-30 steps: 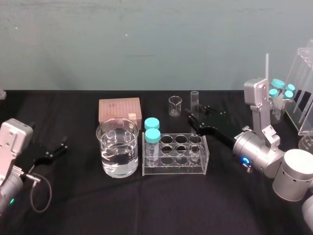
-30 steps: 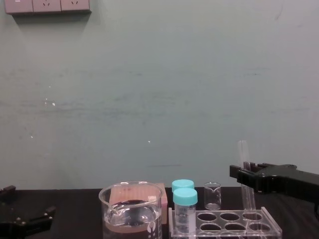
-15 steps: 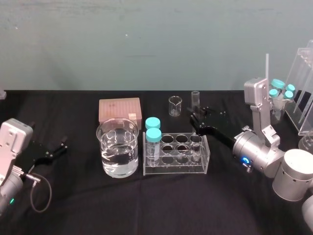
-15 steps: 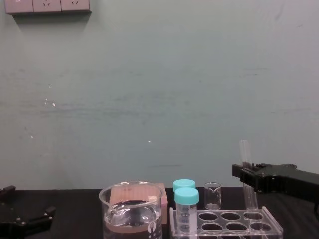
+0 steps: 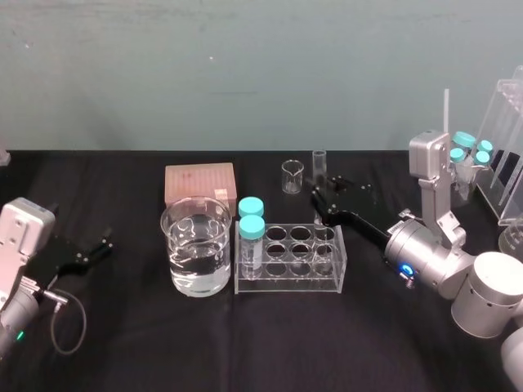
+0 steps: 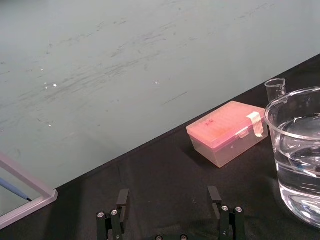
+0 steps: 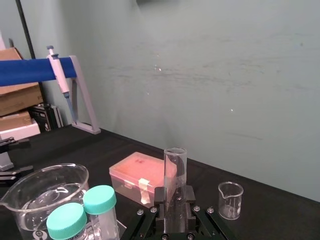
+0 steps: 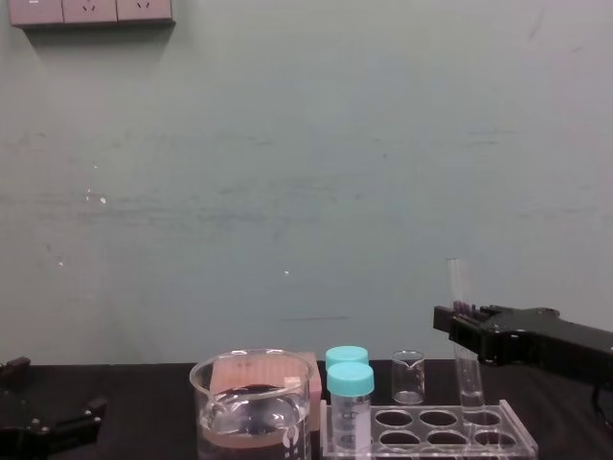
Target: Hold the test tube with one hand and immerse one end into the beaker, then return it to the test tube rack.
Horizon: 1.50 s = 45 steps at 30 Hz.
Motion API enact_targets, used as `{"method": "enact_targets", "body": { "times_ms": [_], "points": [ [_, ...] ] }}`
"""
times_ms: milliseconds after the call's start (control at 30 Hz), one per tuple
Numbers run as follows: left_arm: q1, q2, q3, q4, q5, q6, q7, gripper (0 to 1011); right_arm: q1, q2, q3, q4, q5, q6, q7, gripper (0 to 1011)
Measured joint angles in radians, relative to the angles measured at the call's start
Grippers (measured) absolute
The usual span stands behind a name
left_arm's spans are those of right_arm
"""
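Lifted since 1 s ago: test tube [image 7: 175,167] still partly in test tube rack [image 5: 286,282], 2 o'clock corner | left pincer [image 5: 102,247] idle, open, 9 o'clock | beaker [image 5: 196,245] 9 o'clock of rack | right pincer [image 5: 320,200] clamps tube's upper half | light, slick, brittle glass: grip gently

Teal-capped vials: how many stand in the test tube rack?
2, both at the test tube rack end nearest the beaker: front vial, rear vial.

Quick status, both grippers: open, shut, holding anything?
Left gripper: open, empty, parked at the left.
Right gripper: shut on the test tube, over the test tube rack.
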Motion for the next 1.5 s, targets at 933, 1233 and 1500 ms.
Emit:
{"method": "enact_targets", "body": {
  "times_ms": [933, 1233, 1500],
  "points": [
    [0.0, 0.0, 0.0, 0.0, 0.0, 0.0, 0.0, 1000, -0.026, -0.002, 0.046, -0.03, -0.009, -0.08, 0.028, 226],
    [0.0, 0.0, 0.0, 0.0, 0.0, 0.0, 0.0, 1000, -0.031, 0.0, 0.06, -0.059, 0.008, -0.097, 0.039, 226],
    [0.0, 0.0, 0.0, 0.0, 0.0, 0.0, 0.0, 1000, -0.033, 0.021, 0.086, -0.128, 0.019, -0.11, 0.039, 226]
  ]
}}
